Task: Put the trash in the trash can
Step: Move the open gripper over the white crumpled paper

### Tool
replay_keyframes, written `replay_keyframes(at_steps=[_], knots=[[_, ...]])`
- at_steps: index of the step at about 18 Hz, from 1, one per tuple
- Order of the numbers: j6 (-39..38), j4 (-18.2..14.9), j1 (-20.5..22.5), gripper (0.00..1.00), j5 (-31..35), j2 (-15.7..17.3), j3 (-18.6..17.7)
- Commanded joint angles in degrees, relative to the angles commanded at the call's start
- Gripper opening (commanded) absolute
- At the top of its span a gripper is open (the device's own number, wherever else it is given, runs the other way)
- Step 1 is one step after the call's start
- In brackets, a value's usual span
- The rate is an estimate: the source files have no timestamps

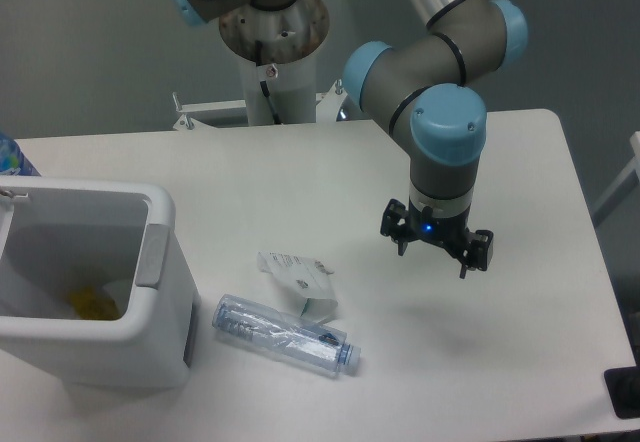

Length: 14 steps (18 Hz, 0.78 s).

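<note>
Across the wide white table (pixel 300 177), the white rectangular plastic trash can (pixel 150 337) with its thick rounded rim sits at the front left corner, something yellow lying inside. Just right of it lies the crushed clear plastic bottle (pixel 285 335), its end touching the small crumpled white paper wrapper (pixel 297 277). Well right of both, over bare tabletop, the black two-finger gripper (pixel 437 252) hangs with fingers spread, holding nothing.
</note>
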Motion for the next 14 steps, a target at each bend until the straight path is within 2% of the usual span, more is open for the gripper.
replay_keyframes(at_steps=[14], knots=[[-6.0,-0.2,-4.6,1.00,-0.1,0.2,-0.3]])
